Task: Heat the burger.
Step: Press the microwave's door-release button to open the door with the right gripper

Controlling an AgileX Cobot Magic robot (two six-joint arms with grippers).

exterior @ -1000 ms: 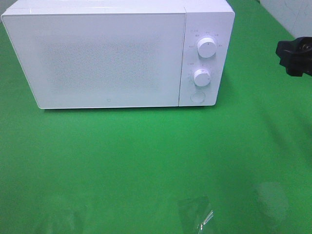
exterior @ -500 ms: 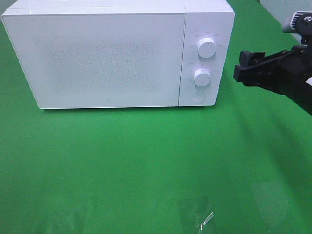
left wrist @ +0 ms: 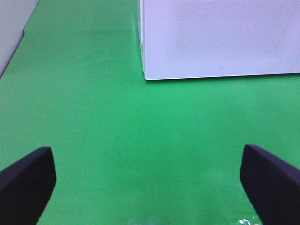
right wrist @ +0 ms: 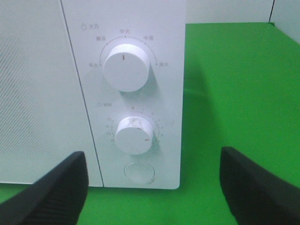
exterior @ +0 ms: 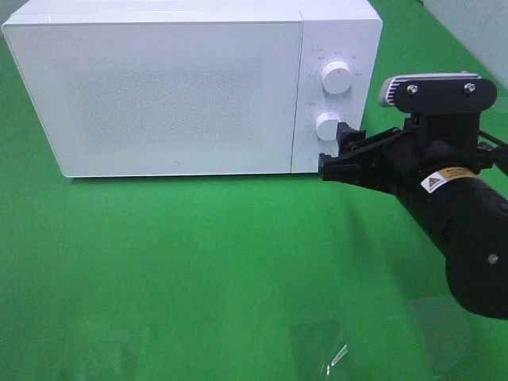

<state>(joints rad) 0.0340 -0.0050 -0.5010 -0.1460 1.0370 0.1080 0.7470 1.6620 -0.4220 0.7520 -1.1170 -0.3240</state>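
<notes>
The right end effector, spread wide and empty, faces the lower dial at 3 o'clock on the microwave, but the burger is nowhere visible, so starting heat could run it empty.

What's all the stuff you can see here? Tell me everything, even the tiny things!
microwave: one, white, door shut, at the back of the table
knobs: two, white, one above the other on the microwave's right panel
button: one, white, round, under the lower knob
cloth: one, green, covering the table
plastic scrap: one, clear, near the front edge
burger: none in sight
right claw: one, black, open, empty, just in front of the control panel
left claw: one, black, open, empty, over bare cloth
</notes>
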